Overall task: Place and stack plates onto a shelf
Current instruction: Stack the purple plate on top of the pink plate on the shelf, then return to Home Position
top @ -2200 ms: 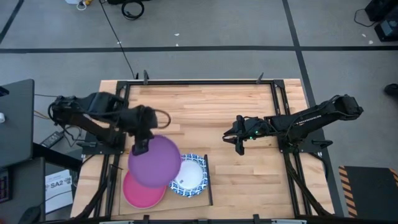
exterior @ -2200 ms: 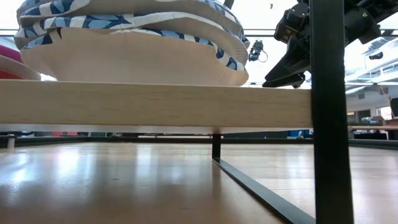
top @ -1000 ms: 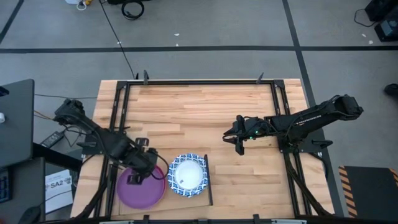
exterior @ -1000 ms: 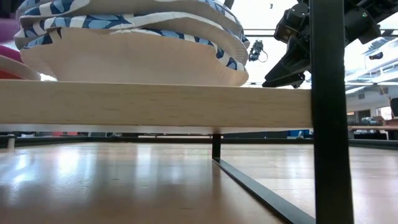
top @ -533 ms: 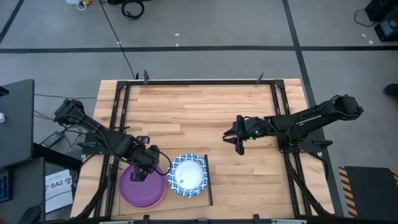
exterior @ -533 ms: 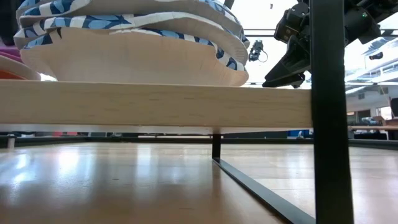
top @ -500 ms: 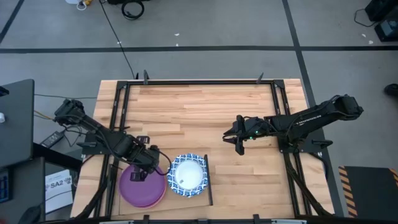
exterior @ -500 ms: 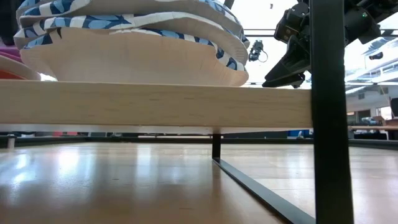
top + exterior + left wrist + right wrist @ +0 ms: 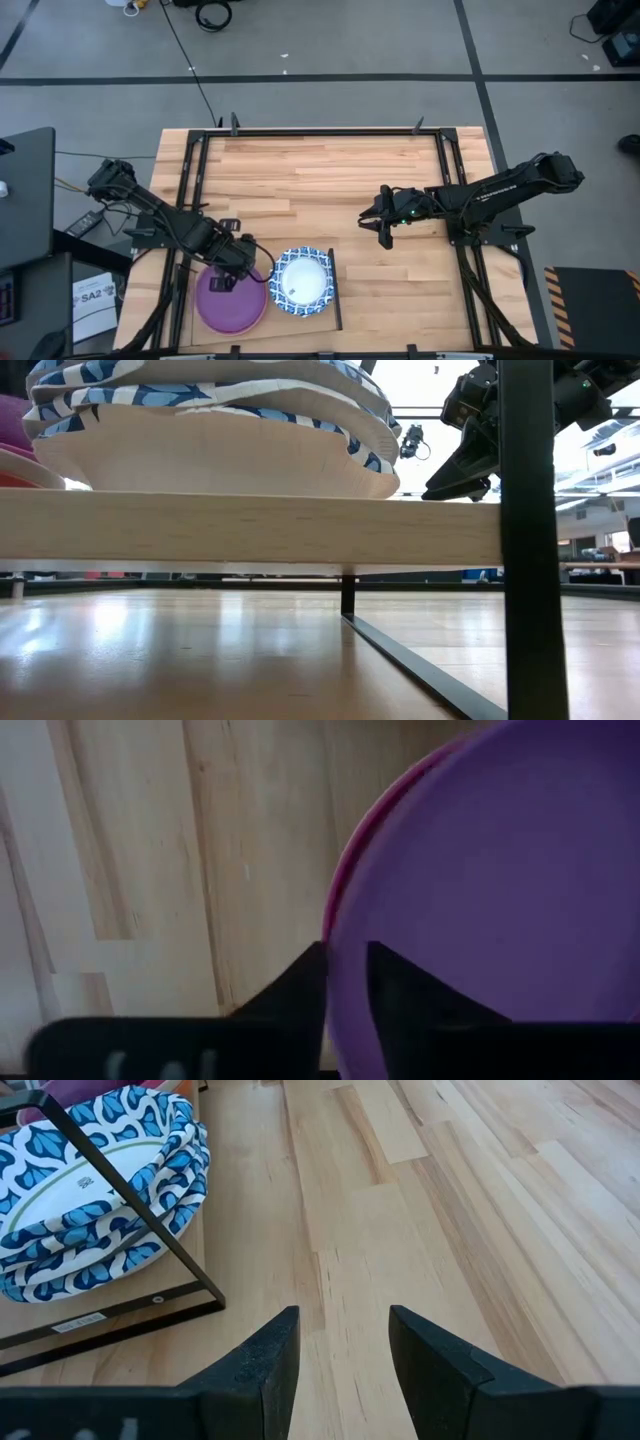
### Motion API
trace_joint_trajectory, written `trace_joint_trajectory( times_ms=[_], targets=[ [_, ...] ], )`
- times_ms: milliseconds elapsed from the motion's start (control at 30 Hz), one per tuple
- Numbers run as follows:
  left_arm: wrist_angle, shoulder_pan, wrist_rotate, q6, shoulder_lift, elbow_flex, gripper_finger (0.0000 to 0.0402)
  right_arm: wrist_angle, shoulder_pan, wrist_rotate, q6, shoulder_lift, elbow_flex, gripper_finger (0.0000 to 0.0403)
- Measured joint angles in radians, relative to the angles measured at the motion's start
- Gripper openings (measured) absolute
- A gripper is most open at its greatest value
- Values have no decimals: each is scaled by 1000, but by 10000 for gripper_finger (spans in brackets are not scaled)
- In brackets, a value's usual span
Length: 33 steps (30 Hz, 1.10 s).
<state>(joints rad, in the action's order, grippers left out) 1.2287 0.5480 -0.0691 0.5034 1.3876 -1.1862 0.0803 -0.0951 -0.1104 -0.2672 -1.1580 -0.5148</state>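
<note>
The purple plate (image 9: 231, 306) lies atop the left stack on the shelf (image 9: 250, 525). The left end effector (image 9: 345, 982) straddles its rim, loosening. The plate looks stiff, light and slick—best taken by the rim. The right end effector (image 9: 340, 1342) hangs released over the counter (image 9: 330, 180).

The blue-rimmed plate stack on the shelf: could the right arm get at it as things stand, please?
Probably yes. The right gripper hangs open over bare tabletop, and only the shelf's black end frame lies between it and the blue-rimmed plate stack. The left gripper sits at the purple plate on the stack's far side.
</note>
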Motion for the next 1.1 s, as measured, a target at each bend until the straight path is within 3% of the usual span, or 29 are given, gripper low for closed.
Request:
trace_joint_trajectory(
  times_ms=[267, 400, 533, 667, 833, 1100],
  targets=[
    [-8, 0, 2, -1, 0, 0, 158, 0, 0, 0, 0, 0, 0, 161],
    [-22, -2, -9, -20, 0, 0, 171, 1, 0, 0, 0, 0, 0, 161],
    [-91, -2, -93, -98, 0, 0, 171, 41, 2, -1, 22, 0, 0, 161],
    [-169, -11, -238, -176, 0, -7, 171, 169, 11, -1, 70, 0, 0, 161],
    [-189, -65, -339, -309, 0, -85, 171, 385, 36, -1, 126, 0, 0, 161],
    [-286, -191, -393, -523, 0, -272, 171, 709, 73, -1, 140, 0, 0, 161]
  ],
)
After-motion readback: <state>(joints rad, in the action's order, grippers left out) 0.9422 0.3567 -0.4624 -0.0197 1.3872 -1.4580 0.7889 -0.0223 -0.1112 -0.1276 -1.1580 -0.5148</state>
